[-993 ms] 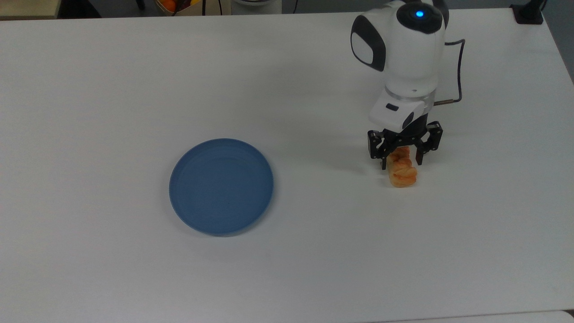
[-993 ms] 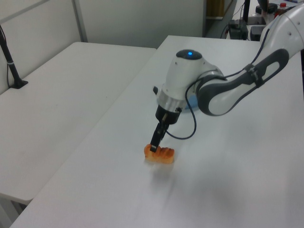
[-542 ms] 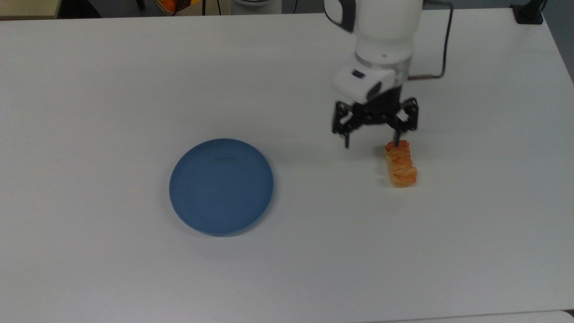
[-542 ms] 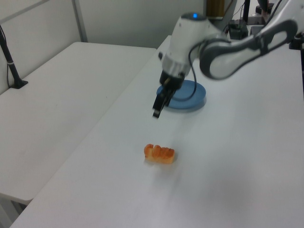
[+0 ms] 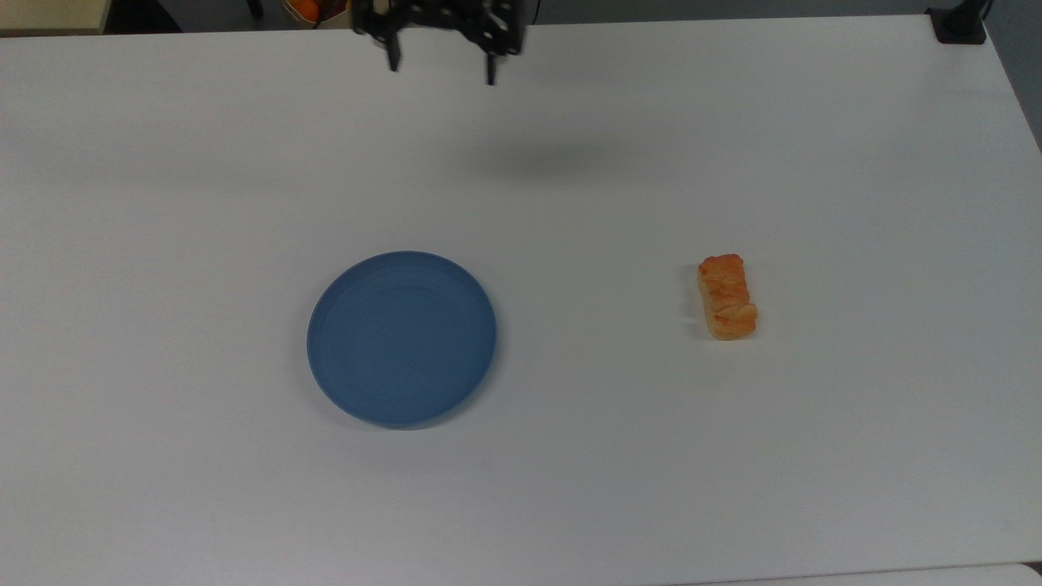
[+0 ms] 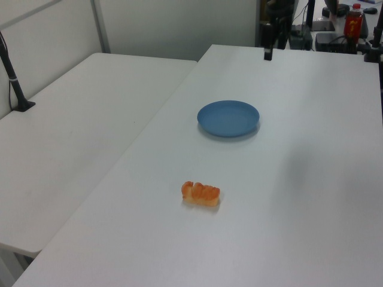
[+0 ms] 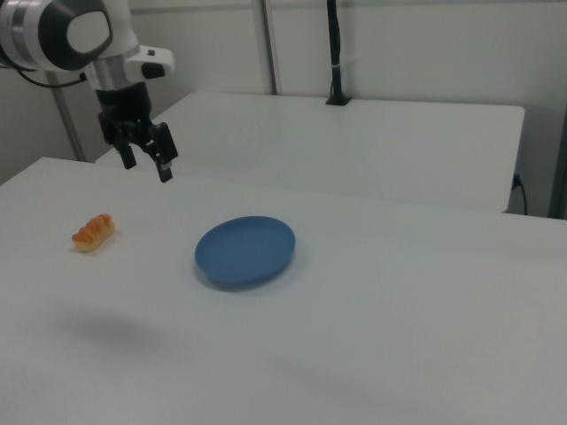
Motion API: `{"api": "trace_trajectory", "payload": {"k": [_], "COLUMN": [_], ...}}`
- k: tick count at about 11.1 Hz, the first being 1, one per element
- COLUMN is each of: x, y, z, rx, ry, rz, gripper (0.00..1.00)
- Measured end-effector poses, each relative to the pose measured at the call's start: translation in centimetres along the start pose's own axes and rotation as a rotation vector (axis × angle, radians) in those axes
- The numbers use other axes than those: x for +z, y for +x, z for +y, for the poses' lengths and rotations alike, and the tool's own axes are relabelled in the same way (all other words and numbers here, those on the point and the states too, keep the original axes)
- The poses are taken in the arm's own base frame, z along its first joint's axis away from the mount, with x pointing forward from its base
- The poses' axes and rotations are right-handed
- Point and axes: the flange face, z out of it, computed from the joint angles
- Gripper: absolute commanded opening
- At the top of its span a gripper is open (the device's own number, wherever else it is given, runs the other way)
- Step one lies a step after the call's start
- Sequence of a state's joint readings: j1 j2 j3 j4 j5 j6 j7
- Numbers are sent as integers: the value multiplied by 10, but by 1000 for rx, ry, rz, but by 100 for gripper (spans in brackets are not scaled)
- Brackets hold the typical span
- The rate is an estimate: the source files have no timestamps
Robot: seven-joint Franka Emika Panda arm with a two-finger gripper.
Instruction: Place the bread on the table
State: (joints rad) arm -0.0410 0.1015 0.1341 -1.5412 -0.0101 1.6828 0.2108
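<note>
The bread (image 5: pixel 727 297) (image 6: pixel 201 194) (image 7: pixel 93 232), a small orange-golden ridged roll, lies flat on the white table (image 5: pixel 570 472) (image 6: pixel 299 209) (image 7: pixel 354 345), free of any contact. My gripper (image 5: pixel 443 69) (image 7: pixel 147 168) hangs high in the air at the top view's upper edge, far from the bread and beyond the plate. It is open, with nothing between its black fingers.
A round blue plate (image 5: pixel 401 338) (image 6: pixel 228 118) (image 7: pixel 245 250) sits bare near the table's middle, well apart from the bread. A second white table (image 6: pixel 78 137) (image 7: pixel 354 133) adjoins, with a black pole (image 7: pixel 335 53) on it. A red bottle (image 6: pixel 353 21) stands behind.
The open gripper has lifted off the bread and swung away toward the top view's upper left. The bread stays where it lay on the table.
</note>
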Motion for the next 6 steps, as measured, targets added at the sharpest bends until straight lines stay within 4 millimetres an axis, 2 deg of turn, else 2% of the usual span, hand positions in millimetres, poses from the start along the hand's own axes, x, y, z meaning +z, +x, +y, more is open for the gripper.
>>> {"api": "trace_trajectory", "payload": {"k": [2, 6], "x": [4, 12], "y": [-3, -5], "z": [41, 66], "rx": [3, -107], "ry": [-8, 25], "rz": [-17, -60], "gripper": [100, 100]}}
